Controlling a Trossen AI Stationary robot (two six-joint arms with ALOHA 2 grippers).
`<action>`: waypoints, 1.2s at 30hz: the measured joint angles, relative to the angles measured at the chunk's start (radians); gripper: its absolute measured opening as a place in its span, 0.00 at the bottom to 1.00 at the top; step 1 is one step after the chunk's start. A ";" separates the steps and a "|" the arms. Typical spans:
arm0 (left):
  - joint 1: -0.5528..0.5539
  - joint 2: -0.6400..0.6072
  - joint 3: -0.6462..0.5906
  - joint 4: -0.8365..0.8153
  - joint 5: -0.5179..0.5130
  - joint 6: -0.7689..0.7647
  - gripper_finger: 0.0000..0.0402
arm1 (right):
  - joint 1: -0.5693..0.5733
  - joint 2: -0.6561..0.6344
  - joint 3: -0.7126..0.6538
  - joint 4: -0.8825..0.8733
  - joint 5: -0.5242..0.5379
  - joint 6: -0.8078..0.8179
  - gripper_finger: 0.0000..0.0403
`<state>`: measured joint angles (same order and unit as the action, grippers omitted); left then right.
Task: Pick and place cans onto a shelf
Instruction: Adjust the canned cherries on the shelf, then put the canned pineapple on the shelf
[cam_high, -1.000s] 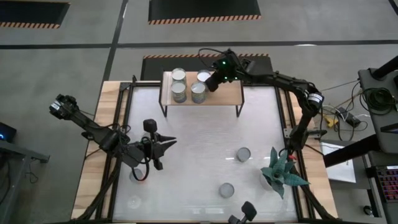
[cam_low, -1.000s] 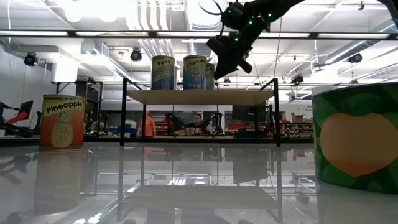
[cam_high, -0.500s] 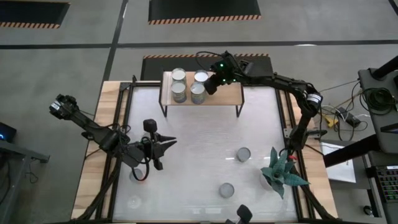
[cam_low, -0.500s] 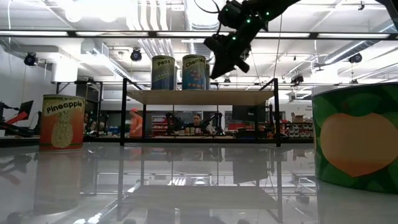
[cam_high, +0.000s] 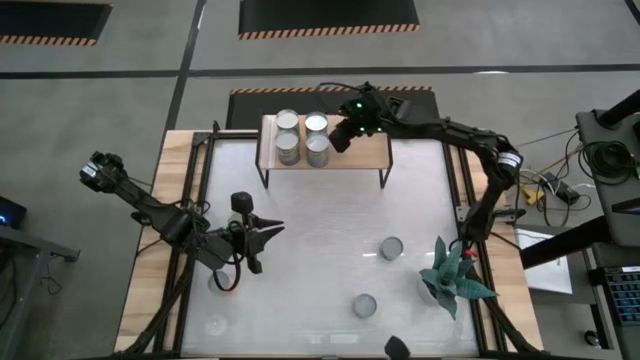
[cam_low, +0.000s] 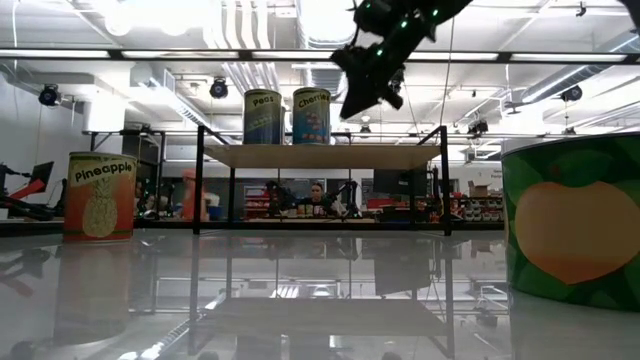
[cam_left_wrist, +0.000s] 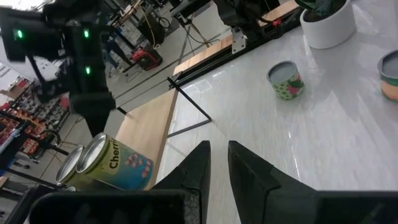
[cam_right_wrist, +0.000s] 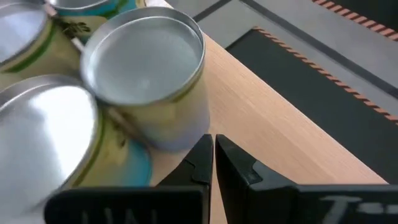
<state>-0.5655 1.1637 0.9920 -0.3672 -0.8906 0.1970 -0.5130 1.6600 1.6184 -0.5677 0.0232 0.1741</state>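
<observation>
The right gripper (cam_high: 343, 136), fingers nearly together and empty, hovers just beside four upright cans (cam_high: 303, 138) on the shelf (cam_high: 365, 152), farther than the left arm from three remaining cans (cam_high: 391, 248).

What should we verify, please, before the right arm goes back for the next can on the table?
1. Four silver-topped metal cans stand on the light-wood shelf with black legs, in a two-by-two block: ok.
2. Right pincer holds nothing, fingers together: ok.
3. Right pincer apart from the nearest shelf can: ok; it shows no contact.
4. Bare shelf board free for more cans: ok.
5. Cans left on the white table: one beside the green potted plant, one nearer the front edge, one by the left arm, all upright: ok.
6. Left pincer waits over the table's left half, away from the cans: ok.
</observation>
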 joint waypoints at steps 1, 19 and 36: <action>0.000 0.000 0.000 0.000 0.000 0.000 0.10 | 0.005 -0.012 0.000 -0.022 0.003 -0.001 0.02; 0.000 0.000 0.000 0.000 0.000 -0.003 0.10 | 0.140 -0.006 -0.003 -0.039 0.039 0.012 0.02; 0.000 0.000 0.000 -0.042 0.000 -0.067 0.10 | 0.263 -0.126 -0.003 -0.185 0.056 0.017 0.02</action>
<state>-0.5655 1.1637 0.9916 -0.4092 -0.8902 0.1300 -0.2500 1.5340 1.6150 -0.7530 0.0792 0.1913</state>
